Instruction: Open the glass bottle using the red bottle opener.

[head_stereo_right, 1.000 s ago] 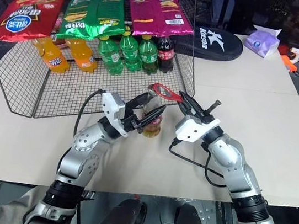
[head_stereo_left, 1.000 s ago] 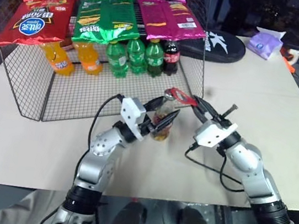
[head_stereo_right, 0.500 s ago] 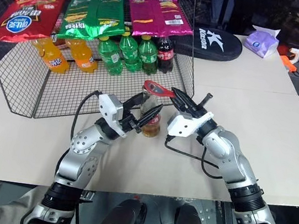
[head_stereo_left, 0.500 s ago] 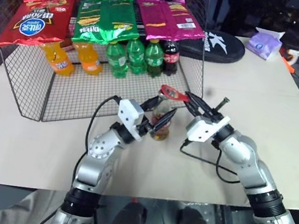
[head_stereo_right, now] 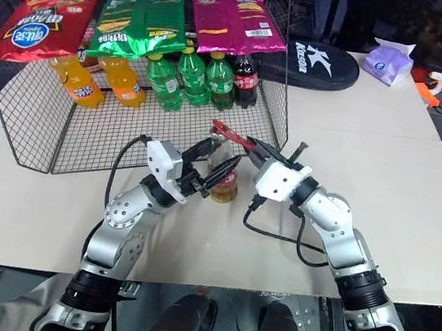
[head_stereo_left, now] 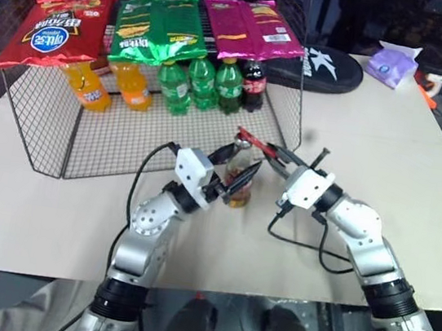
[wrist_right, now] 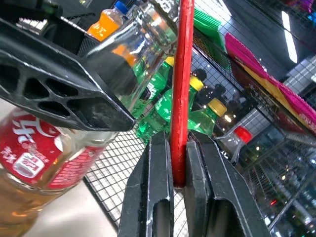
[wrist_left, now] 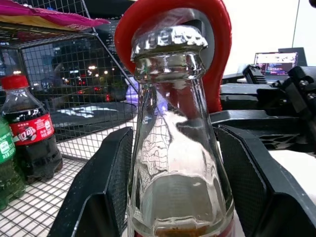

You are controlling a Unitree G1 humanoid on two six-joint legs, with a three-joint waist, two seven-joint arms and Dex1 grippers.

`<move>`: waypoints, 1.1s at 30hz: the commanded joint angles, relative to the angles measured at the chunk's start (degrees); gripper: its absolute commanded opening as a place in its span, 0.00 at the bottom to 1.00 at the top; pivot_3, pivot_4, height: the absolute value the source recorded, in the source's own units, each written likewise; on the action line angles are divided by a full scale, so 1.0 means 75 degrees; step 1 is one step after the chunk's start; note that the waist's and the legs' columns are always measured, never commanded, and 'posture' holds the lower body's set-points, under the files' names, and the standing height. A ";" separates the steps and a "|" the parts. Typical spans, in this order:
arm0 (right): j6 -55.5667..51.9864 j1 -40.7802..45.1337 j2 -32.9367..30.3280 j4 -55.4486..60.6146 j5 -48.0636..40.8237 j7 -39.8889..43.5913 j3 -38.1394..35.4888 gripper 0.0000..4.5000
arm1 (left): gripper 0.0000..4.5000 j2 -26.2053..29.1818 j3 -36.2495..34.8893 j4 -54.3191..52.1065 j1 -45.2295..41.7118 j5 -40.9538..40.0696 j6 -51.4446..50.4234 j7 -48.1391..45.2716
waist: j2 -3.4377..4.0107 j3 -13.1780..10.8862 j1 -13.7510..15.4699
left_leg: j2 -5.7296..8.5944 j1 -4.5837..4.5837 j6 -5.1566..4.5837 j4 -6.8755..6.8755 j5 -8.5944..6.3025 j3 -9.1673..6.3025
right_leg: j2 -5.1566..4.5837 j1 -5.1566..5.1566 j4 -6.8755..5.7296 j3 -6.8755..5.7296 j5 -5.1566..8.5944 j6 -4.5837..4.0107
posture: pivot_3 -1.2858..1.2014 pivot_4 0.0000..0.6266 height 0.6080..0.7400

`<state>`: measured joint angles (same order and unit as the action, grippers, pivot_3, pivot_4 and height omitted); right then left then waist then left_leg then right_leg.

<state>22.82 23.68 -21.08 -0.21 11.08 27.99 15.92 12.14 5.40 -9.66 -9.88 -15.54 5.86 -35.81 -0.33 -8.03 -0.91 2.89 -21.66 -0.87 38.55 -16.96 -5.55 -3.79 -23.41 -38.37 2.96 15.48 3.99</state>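
Glass bottle (head_stereo_left: 239,178) stands upright on the pale table (head_stereo_left: 419,160), just in front of the wire basket (head_stereo_left: 38,119), amber drink in its lower part and a red label around the body. Left gripper (head_stereo_left: 234,174) clamps it: one black finger on each side of the shoulder, pads (wrist_left: 113,168) against the glass in the left wrist view. Crown cap (wrist_left: 169,39) is on.

Right gripper (head_stereo_left: 276,151) is closed on the handle of the red bottle opener (head_stereo_left: 254,141), fingers pressed flat against both faces of it (right wrist view shows the opener edge-on between them). Opener reaches from the right toward the bottle top. In the left wrist view its red loop head sits behind and around the cap; whether the metal inset has caught under the cap's rim I cannot tell.

Background: two orange drink bottles (head_stereo_left: 108,88), three green soda bottles (head_stereo_left: 202,83) and a dark cola bottle (head_stereo_left: 253,85) line the back of the basket. Snack bags (head_stereo_left: 156,29) in red, green and magenta lie across its top. A black pouch (head_stereo_left: 321,67) and a tissue pack (head_stereo_left: 392,64) sit side by side at the table's back, right of the basket.
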 commanded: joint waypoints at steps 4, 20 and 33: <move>0.0768 0.0097 0.0112 -0.0032 0.0707 0.0084 0.0654 0.00 | 0.49 0.0096 0.0036 -0.0001 -0.0200 0.0102 -0.0114 0.0080 | 0.0000 0.0001 0.0000 | 0.0000 0.0003 0.0001 0.0000 0.0001 0.0002 | 0.0000 0.0000 -0.0004 0.0002 0.0000 0.0000 | 0.52 0.24 1.00; 0.2529 0.1553 -0.1083 -0.1303 0.2158 -0.0521 0.0407 0.00 | 0.49 0.0060 0.0054 0.0268 -0.0414 0.0062 -0.0109 0.0009 | 0.0003 0.0002 0.0007 | 0.0004 0.0011 0.0004 0.0009 0.0002 0.0008 | -0.0001 0.0005 -0.0017 0.0006 0.0000 0.0000 | 0.52 0.24 1.00; 0.3534 0.2958 -0.1625 -0.2424 0.2376 -0.0948 0.0145 0.00 | 0.49 0.0087 0.0070 0.0430 -0.0450 0.0040 0.0021 -0.0026 | 0.0002 0.0002 -0.0013 | 0.0001 0.0009 0.0003 0.0008 0.0002 0.0011 | 0.0000 0.0003 -0.0016 0.0009 0.0000 0.0000 | 0.52 0.24 1.00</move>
<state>48.52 45.06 -33.11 -18.18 28.69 21.20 17.02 12.70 6.32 -7.00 -13.15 -15.82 5.65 -36.43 -0.32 -8.01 -1.01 2.89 -21.60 -0.84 38.61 -16.95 -5.47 -3.79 -23.38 -38.49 3.03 15.48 3.99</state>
